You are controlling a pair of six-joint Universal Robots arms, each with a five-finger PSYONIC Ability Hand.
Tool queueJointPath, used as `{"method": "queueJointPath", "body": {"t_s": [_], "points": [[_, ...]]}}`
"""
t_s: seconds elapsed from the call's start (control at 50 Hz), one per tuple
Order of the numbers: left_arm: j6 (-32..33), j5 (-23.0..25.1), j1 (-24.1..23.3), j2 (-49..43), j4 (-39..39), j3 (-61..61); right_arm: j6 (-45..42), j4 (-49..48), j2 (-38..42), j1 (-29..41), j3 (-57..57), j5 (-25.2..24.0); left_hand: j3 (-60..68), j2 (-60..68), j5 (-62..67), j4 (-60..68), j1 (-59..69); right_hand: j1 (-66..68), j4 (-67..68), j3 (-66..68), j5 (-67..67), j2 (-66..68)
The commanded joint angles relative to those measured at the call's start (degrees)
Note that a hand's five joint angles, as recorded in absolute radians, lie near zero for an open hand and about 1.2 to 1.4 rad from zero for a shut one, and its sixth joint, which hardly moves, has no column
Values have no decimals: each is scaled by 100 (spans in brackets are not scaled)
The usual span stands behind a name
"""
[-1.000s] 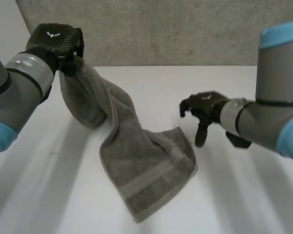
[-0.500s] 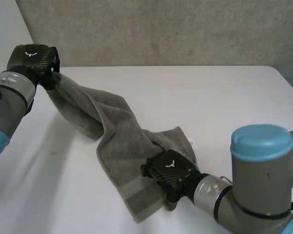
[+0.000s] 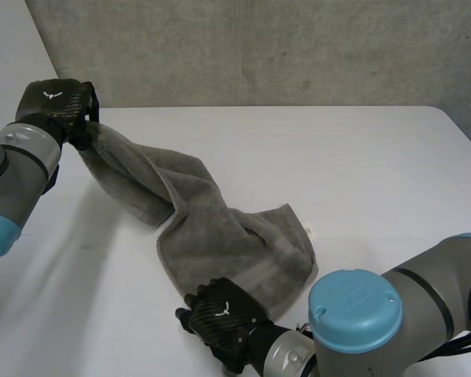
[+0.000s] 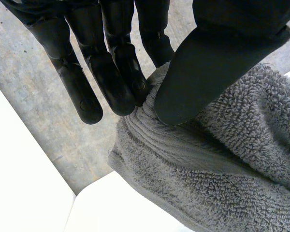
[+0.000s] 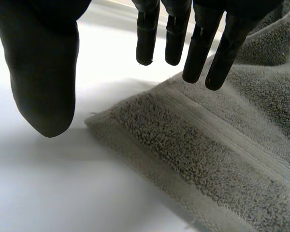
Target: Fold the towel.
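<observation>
Pinching towel [image 3: 220,228] corner, lifted: left robot hand [image 3: 55,106] | right robot hand [image 3: 224,318] released, fingers [image 5: 199,48] straight over towel's near corner

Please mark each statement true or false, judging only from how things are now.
1. The left hand pinches one end of the grey towel between thumb and fingers. True.
2. The right hand grips the towel's near corner. False: its fingers are straight and apart from the thumb, above that corner, holding nothing.
3. The towel lies flat, folded neatly in half. False: it is twisted, with one end raised by the left hand and the rest lying on the white table.
4. The right hand is at the towel's end opposite the left hand. True.
</observation>
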Motion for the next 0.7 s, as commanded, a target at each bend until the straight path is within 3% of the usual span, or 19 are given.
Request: {"method": "queueJointPath", "body": {"t_s": [0.02, 0.26, 0.5, 0.7], "points": [[3, 0, 1, -5, 16, -14, -62, -240, 160, 1, -29, 311, 1025, 1019, 1122, 1020, 1164, 456, 468, 486, 403, 458], [3, 0, 1, -14, 16, -49, -97, -469, 292, -8, -81, 373, 1025, 1019, 1122, 1020, 1164, 1598, 1610, 1628, 1545, 1600], [3, 0, 1, -23, 113, -111, -106, -504, 389, -8, -143, 382, 1025, 1019, 1122, 1020, 1164, 1734, 1746, 1764, 1681, 1737], [12, 0, 1, -23, 122, -137, -97, -469, 240, -87, -239, 575, 1025, 1019, 1122, 1020, 1164, 4339, 4351, 4369, 4286, 4341]]}}
